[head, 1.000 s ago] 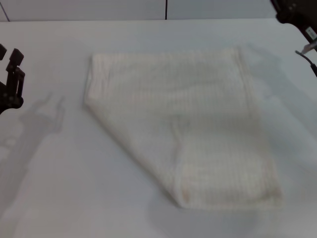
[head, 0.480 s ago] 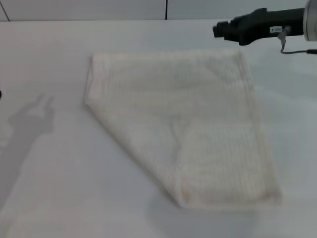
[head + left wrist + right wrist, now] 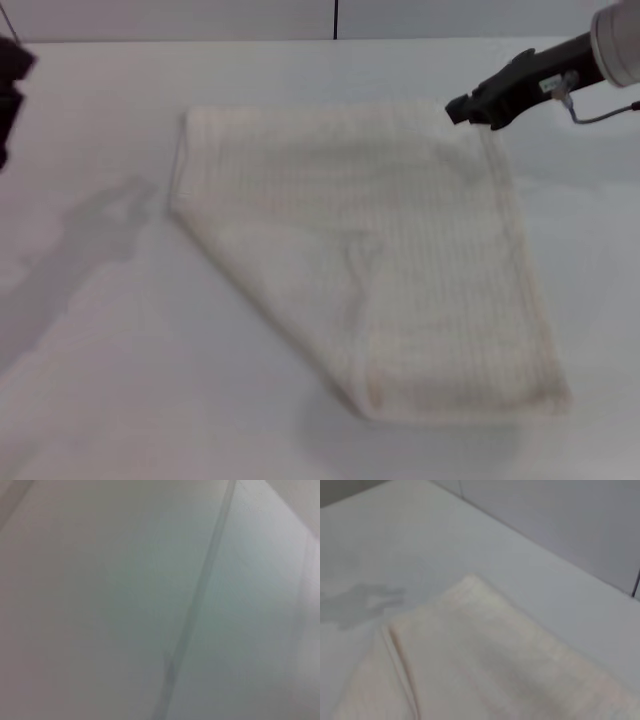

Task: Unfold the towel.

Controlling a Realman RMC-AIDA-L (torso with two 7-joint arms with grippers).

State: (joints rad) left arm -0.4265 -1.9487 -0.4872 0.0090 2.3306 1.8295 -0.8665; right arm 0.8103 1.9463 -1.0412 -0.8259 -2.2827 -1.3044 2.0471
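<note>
The towel [image 3: 370,250] is a cream-white ribbed cloth lying folded on the white table [image 3: 110,390]. One corner is turned over, which leaves a slanted fold edge on its left side. My right gripper [image 3: 462,108] comes in from the right and sits at the towel's far right corner, low over its edge. The right wrist view shows the towel [image 3: 485,675] close up, with stacked layers along one edge. My left gripper [image 3: 10,75] shows only partly at the far left edge, away from the towel. The left wrist view shows no towel.
The table's far edge meets a grey wall with a dark vertical seam [image 3: 335,18]. My left arm casts a shadow [image 3: 100,225] on the table left of the towel. The left wrist view shows only a pale surface with a seam [image 3: 200,590].
My right arm has swung in from the far right and dropped to the towel's far right corner. My left arm has risen along the left edge. The towel has not moved.
</note>
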